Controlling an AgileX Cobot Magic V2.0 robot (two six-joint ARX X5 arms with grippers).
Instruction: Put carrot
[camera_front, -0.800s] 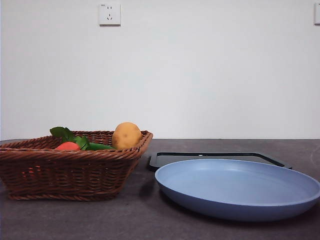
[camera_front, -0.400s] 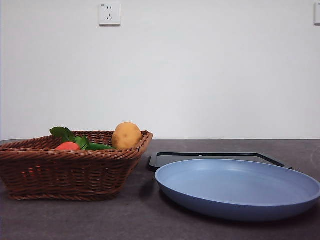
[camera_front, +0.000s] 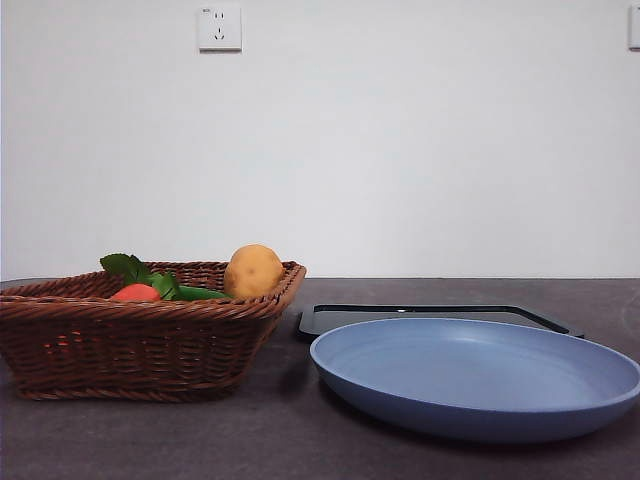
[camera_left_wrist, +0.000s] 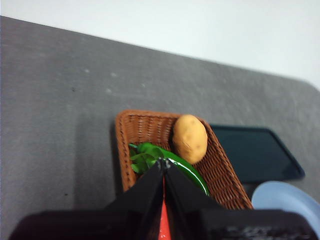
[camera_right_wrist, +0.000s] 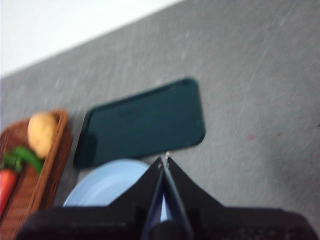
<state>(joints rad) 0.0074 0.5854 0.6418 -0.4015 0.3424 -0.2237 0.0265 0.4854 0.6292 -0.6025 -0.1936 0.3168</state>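
Note:
The orange-red carrot lies in the brown wicker basket at the left, its green leaves sticking up. In the left wrist view only a sliver of the carrot shows between the jaws, with its leaves beyond. In the right wrist view the carrot is at the edge. My left gripper is shut, high above the basket. My right gripper is shut, high above the blue plate. Neither gripper shows in the front view.
A tan potato and a smooth green vegetable also lie in the basket. The blue plate sits at the front right, with a flat dark tray behind it. A wall with a socket stands behind the grey table.

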